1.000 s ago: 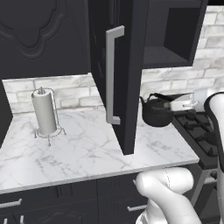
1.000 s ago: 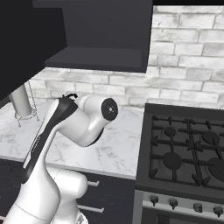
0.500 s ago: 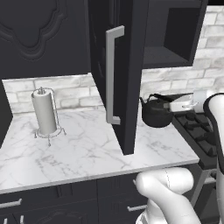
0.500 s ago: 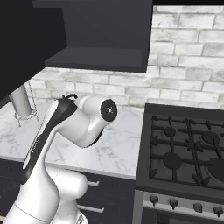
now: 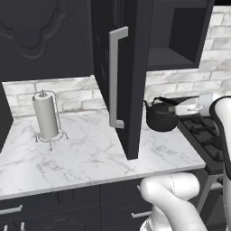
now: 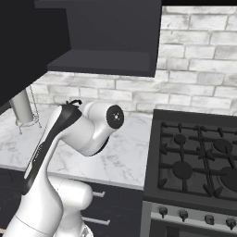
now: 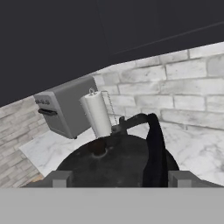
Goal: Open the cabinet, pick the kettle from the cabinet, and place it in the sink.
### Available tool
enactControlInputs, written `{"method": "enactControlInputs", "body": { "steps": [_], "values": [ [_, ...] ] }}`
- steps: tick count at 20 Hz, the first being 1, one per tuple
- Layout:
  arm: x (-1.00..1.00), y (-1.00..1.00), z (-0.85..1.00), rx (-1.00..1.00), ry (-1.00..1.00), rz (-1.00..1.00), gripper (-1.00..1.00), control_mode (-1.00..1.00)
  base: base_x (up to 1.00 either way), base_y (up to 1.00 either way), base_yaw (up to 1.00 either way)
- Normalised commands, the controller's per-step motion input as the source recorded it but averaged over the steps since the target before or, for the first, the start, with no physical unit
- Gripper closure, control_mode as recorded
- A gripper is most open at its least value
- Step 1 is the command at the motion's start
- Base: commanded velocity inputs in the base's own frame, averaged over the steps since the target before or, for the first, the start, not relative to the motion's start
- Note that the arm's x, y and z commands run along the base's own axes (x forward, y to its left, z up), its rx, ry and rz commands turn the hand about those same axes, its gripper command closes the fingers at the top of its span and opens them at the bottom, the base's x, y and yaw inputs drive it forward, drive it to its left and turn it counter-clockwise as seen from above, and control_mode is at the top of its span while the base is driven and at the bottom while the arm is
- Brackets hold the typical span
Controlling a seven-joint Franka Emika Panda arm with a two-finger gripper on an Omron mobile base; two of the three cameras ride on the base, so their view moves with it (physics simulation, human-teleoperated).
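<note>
The cabinet [image 5: 180,40] on the wall is open, its door [image 5: 133,76] with the long silver handle [image 5: 116,76] swung out over the counter. The glossy black kettle [image 5: 159,117] hangs low over the right end of the marble counter [image 5: 90,153], just right of the door. My gripper [image 5: 182,109] reaches it from the right and is shut on its round body. In the hand view the kettle [image 7: 113,162] lies between my fingertips [image 7: 59,178], its arched handle to the right. A bit of the kettle's handle [image 6: 71,102] peeks over my arm. The sink is out of view.
A paper towel holder [image 5: 46,116] stands on the counter at the left. The black stove [image 6: 199,157] adjoins the counter on the right. A grey toaster [image 7: 65,109] sits beyond the paper towel roll [image 7: 97,114]. The open door's edge stands close to the kettle.
The kettle and my gripper have shifted slightly left and down, toward the open door. Nothing else has moved.
</note>
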Motion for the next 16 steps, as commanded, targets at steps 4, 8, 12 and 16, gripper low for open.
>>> {"method": "enactControlInputs", "body": {
  "steps": [4, 8, 12, 16],
  "values": [
    [0.0, 0.0, 0.0, 0.0, 0.0, 0.0, 1.0, -1.0, 0.0, 0.0, 0.0],
    [0.0, 0.0, 0.0, 0.0, 0.0, 0.0, 1.0, -1.0, 0.0, 0.0, 0.0],
    [0.0, 0.0, 0.0, 0.0, 0.0, 0.0, 1.0, -1.0, 0.0, 0.0, 0.0],
    [0.0, 0.0, 0.0, 0.0, 0.0, 0.0, 1.0, -1.0, 0.0, 0.0, 0.0]
  ]
}}
